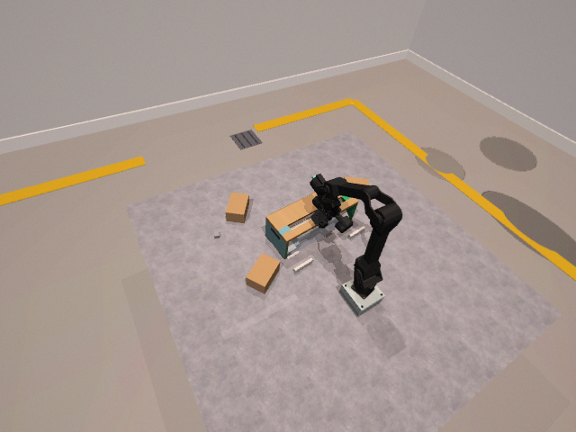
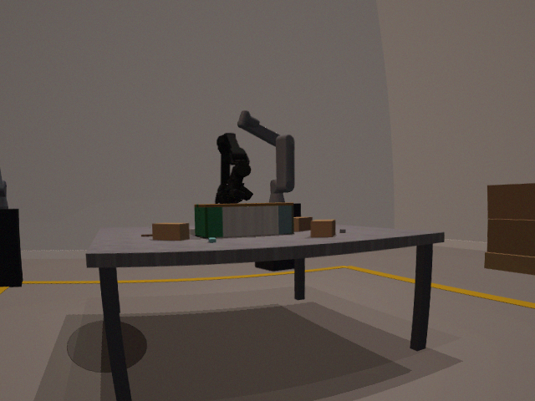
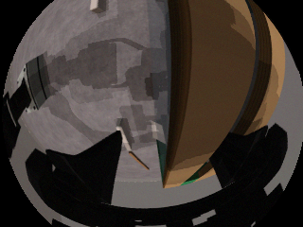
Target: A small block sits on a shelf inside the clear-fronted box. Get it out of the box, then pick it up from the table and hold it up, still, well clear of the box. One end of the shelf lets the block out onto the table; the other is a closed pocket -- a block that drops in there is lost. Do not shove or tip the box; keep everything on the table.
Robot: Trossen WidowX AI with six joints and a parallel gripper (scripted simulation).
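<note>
The box [image 1: 297,216] [image 2: 250,220] [image 3: 208,76] has an orange top, a teal end and a green end, and stands mid-table. A small teal block [image 2: 211,240] lies on the table outside the box, near the green end, on the side away from the arm's base. My gripper [image 1: 331,223] [image 2: 233,196] [image 3: 159,131] is open and empty. It points down just above the box's top, over the long edge nearest the arm's base. In the wrist view one finger hangs over the table and the other over the orange top.
Three cardboard boxes [image 1: 237,206] [image 1: 263,272] [image 1: 357,180] lie around the box. Two white strips [image 1: 302,264] [image 1: 356,231] and a tiny grey piece [image 1: 216,235] [image 2: 342,230] lie on the table. A grey arm [image 2: 282,164] shows behind the box in the exterior view.
</note>
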